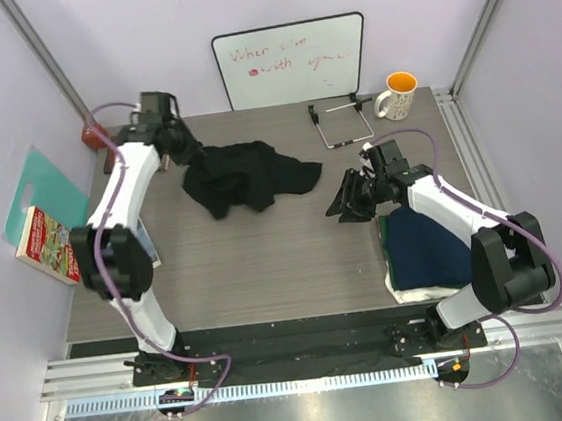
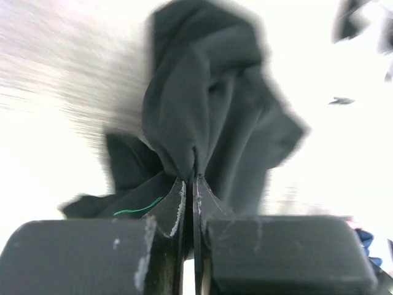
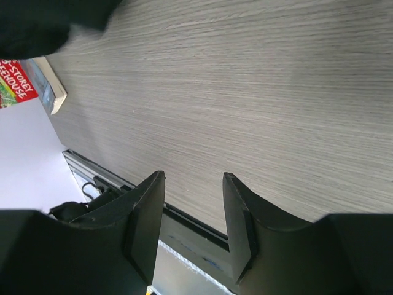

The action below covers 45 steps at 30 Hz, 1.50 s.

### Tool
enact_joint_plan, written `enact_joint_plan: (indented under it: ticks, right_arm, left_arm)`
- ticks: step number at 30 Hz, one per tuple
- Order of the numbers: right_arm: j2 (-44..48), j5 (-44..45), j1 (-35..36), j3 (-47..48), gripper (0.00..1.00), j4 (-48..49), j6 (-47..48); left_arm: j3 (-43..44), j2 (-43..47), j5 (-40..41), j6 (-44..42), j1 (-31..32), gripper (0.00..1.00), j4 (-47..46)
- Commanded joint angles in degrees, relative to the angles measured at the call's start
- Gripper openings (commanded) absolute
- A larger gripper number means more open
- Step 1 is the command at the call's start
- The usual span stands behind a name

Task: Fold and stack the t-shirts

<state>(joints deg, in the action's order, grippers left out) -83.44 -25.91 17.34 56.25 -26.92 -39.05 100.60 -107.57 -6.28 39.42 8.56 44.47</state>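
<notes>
Near right: folded navy t-shirt (image 1: 427, 245) lies on the table (image 1: 266, 262) beside the right arm. Right gripper (image 1: 347, 204), jaws parted and empty, hangs just left of it above bare wood. Farther, centre: black t-shirt (image 1: 248, 179) lies crumpled. Left gripper (image 1: 186, 152) is clenched on the shirt's far-left edge.

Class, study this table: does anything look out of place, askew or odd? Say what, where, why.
The black t-shirt lies crumpled at the far middle, one fold pinched in the left gripper, unlike the folded stack at right. A red book sits tilted by the left edge.
</notes>
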Motion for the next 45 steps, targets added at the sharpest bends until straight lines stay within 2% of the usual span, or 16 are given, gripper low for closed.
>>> enact_joint_plan:
  ticks: [1,2,5,9,14,18,21,22,26,30,33,34,35,37,41,45]
  right_arm:
    - [-1.28,-2.21,-0.29,0.88,0.48,5.74,-1.82]
    - [-1.81,-2.13,-0.29,2.10,0.48,5.82,-1.73]
    - [-3.74,-2.21,-0.29,5.78,0.47,5.21,-2.61]
    - [-5.15,-1.95,-0.29,10.19,0.46,4.68,-3.40]
    - [-7.79,-2.21,-0.21,13.45,0.46,3.98,-3.23]
    - [-9.28,-2.74,-0.29,13.54,0.45,4.06,-3.32]
    - [-10.43,-2.57,-0.29,13.62,0.45,4.15,-3.23]
    - [-10.78,-2.65,-0.29,13.80,0.45,4.24,-3.05]
    - [-12.62,-3.00,-0.29,14.85,0.45,4.24,-2.97]
    - [-13.94,-2.91,-0.73,16.35,0.46,4.15,-2.35]
    - [-14.99,-3.79,-1.96,17.40,0.45,4.15,-2.17]
    - [-15.09,-3.97,-2.31,17.58,0.45,4.24,-2.09]
    - [-15.17,-4.23,-3.10,17.67,0.46,4.15,-1.65]
    - [-15.96,-4.85,-3.54,18.19,0.46,4.15,-1.30]
    - [-18.68,-6.96,-3.46,20.38,0.46,4.15,-0.42]
    - [-21.67,-8.45,-0.57,26.70,0.48,1.79,3.27]
  left_arm:
    - [1.28,10.52,1.81,-1.99,-6.35,0.00,3.26]
    - [-0.99,13.76,0.06,-0.93,-8.27,0.00,2.47]
    - [-2.07,16.94,-0.83,-1.62,-8.38,0.00,2.73]
    - [-7.69,20.90,-6.11,1.70,-7.95,0.00,-0.87]
    - [-12.26,20.56,-5.50,-0.22,-1.54,0.00,1.58]
    - [-16.48,16.36,-9.08,-1.18,4.53,0.00,5.53]
    - [-19.55,12.05,-9.19,-3.12,11.55,0.00,7.38]
    - [-20.52,10.73,-9.01,-4.08,16.09,0.00,7.30]
    - [-17.55,2.29,-8.57,-5.14,24.74,0.00,8.26]
    - [-12.02,-6.85,-15.67,-5.40,28.35,0.00,9.23]
    - [-6.22,-10.20,-16.22,-7.16,29.85,0.24,12.30]
    - [-5.85,-9.86,-14.56,-7.16,29.76,0.40,12.22]
    - [-5.68,-8.20,-11.24,-6.99,29.50,0.48,12.13]
    - [-6.29,-5.82,-9.72,-6.37,27.75,0.61,10.21]
    - [-9.71,0.94,-10.33,-4.62,21.95,0.63,4.59]
    - [-14.62,9.46,-4.63,-4.17,14.84,0.64,3.52]
